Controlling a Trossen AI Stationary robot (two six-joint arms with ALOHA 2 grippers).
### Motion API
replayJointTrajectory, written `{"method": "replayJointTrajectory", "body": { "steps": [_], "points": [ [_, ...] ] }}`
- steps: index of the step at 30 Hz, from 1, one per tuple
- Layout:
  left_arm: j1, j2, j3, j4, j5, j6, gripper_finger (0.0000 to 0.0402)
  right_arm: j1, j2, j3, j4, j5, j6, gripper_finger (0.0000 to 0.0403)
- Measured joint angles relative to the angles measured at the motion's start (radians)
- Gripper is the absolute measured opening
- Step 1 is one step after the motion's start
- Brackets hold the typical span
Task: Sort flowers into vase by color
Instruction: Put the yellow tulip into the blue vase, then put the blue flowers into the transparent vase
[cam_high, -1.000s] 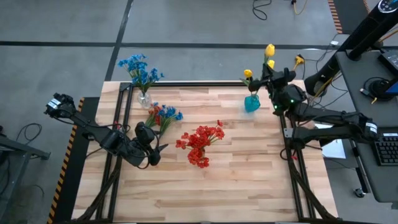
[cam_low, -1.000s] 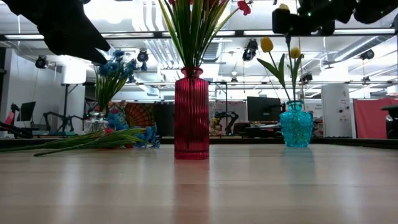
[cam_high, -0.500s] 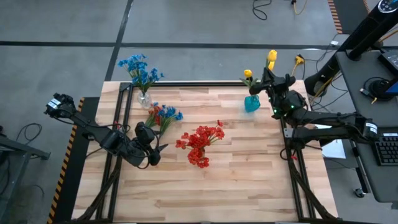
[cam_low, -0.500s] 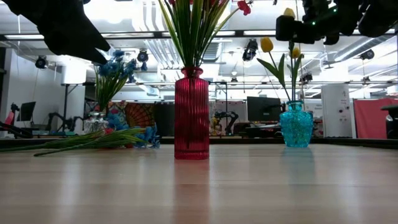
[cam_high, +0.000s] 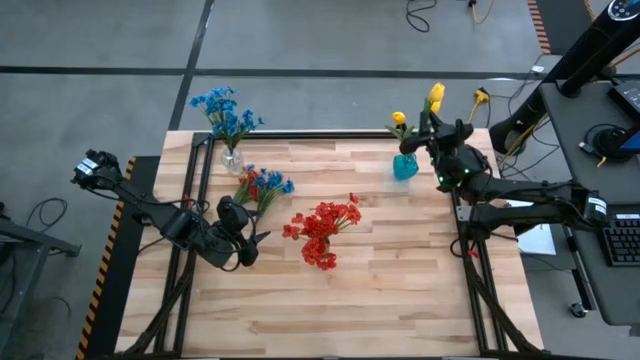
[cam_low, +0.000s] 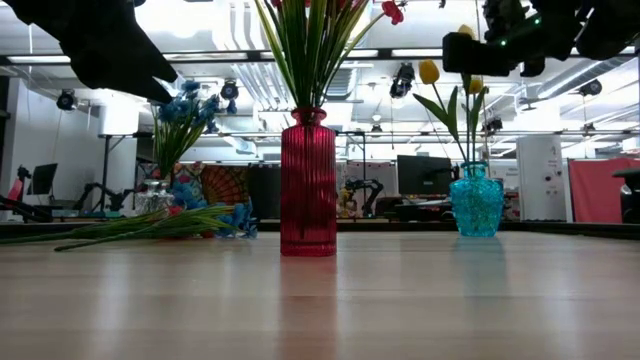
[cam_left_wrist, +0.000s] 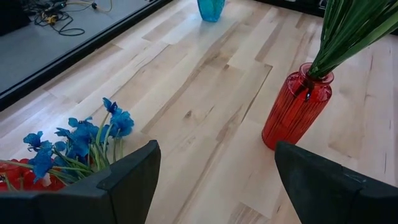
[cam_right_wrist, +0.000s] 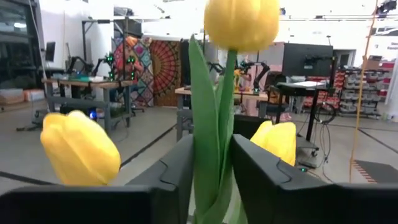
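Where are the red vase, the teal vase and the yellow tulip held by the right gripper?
red vase (cam_low: 308, 185): low view, ribbed body.
teal vase (cam_low: 477, 205): low view, round belly.
yellow tulip (cam_right_wrist: 241, 23): right wrist view, bud above the right gripper (cam_right_wrist: 211, 163), whose fingers pinch its stem.

Grey concrete floor (cam_high: 320, 40) with dark seams surrounds the wooden table (cam_high: 380, 290). Ceiling lights (cam_low: 330, 52) lit; monitor (cam_low: 422, 175), patterned hanging (cam_right_wrist: 139, 71) and workbench (cam_right_wrist: 81, 84) behind.

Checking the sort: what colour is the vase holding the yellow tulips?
Teal vase, clearest in the low view.
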Motion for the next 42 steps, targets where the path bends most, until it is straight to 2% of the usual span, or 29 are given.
{"method": "replayJointTrajectory", "body": {
  "steps": [5,15,21,27,31,35,42],
  "points": [
    [0.0,0.0,0.0,0.0,0.0,-0.01,0.0297,0.016,-0.001,0.001,-0.071,0.015,0.026,0.0134],
    [0.0,0.0,0.0,0.0,0.001,-0.02,0.0297,0.116,-0.002,0.043,-0.211,0.182,0.026,0.02],
    [0.0,0.0,0.0,0.0,0.017,-0.074,0.0297,0.21,-0.002,0.097,-0.342,0.266,0.06,0.0226],
    [0.0,0.001,0.0,-0.001,0.115,-0.16,0.0297,0.291,-0.002,0.148,-0.451,0.282,0.106,0.0239],
    [0.0,0.002,0.0,-0.02,0.161,-0.239,0.0297,0.336,-0.002,0.17,-0.485,0.359,0.105,0.0239],
    [0.001,0.002,0.0,-0.097,0.168,-0.343,0.0297,0.377,-0.002,0.187,-0.511,0.447,0.105,0.0236],
    [0.006,0.041,0.0,-0.187,0.186,-0.497,0.0297,0.451,-0.002,0.214,-0.514,0.455,0.117,0.0238]
  ]
}}
